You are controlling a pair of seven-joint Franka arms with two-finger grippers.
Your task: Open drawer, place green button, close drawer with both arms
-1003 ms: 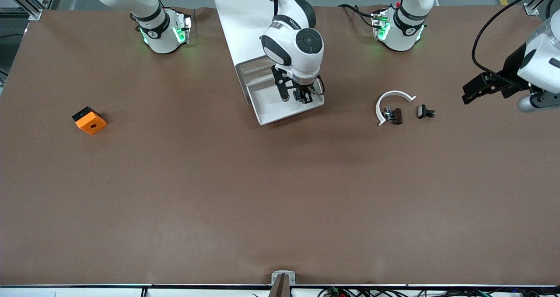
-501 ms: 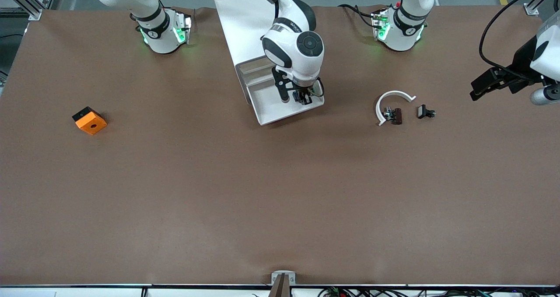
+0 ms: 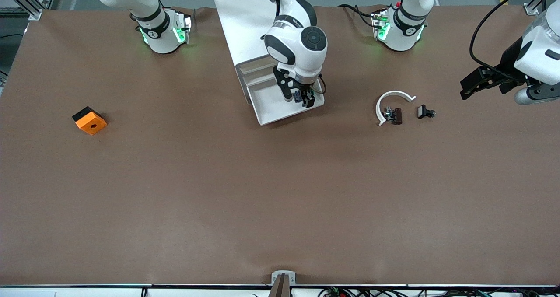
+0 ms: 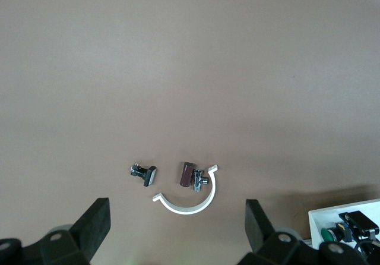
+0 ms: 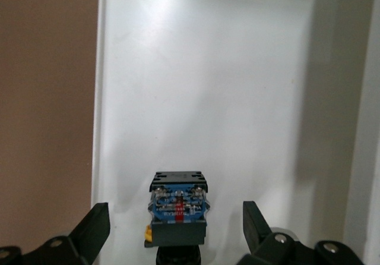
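The drawer [image 3: 267, 110] stands pulled out of the white cabinet [image 3: 245, 21]. The button [image 3: 299, 97] lies on the drawer's floor [image 5: 225, 98], its blue-grey block body [image 5: 178, 208] showing in the right wrist view. My right gripper [image 3: 299, 98] is open just above the button, one finger on each side and apart from it [image 5: 176, 235]. My left gripper [image 3: 464, 91] is open and empty in the air over the left arm's end of the table [image 4: 178, 229]. The button's green cap [image 4: 328, 234] shows in the left wrist view.
A brown-black part [image 3: 396, 115] with a white curved strip [image 3: 391, 96] and a small black part [image 3: 425, 112] lie between the drawer and the left gripper. An orange cube [image 3: 89, 120] lies toward the right arm's end.
The right gripper's fingers have spread apart around the button, letting it go. The left gripper swung toward the table's end and came back, still in the air.
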